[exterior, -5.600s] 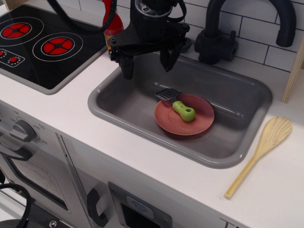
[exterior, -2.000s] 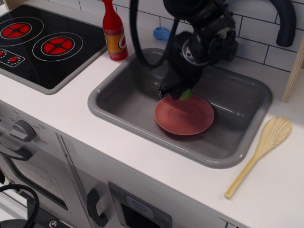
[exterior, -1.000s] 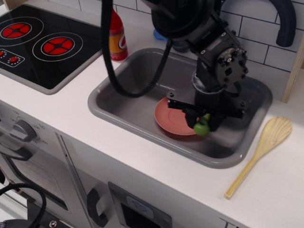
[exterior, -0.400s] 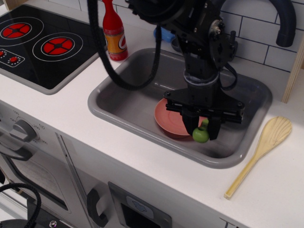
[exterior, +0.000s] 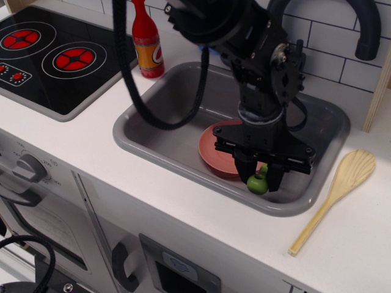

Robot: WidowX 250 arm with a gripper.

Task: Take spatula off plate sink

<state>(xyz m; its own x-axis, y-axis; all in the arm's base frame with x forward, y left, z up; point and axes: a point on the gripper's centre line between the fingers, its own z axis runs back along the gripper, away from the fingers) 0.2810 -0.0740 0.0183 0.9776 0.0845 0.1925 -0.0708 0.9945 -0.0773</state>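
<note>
My black gripper hangs low in the grey sink, near its front right part. It is shut on the spatula. Only the lime-green handle end shows between the fingers; the dark blade is hidden by the gripper. The reddish-brown plate lies on the sink floor just left of and behind the gripper, partly covered by the arm. Nothing shows on the visible part of the plate.
A long pale wooden spoon lies on the white counter right of the sink. A red bottle stands behind the sink's left corner. The black stovetop is at far left. A dark faucet arches at the back right.
The gripper came down onto the plate, closed on the spatula, and carried it off the plate to the right and forward. In the last half second it sank slightly lower in the sink.
</note>
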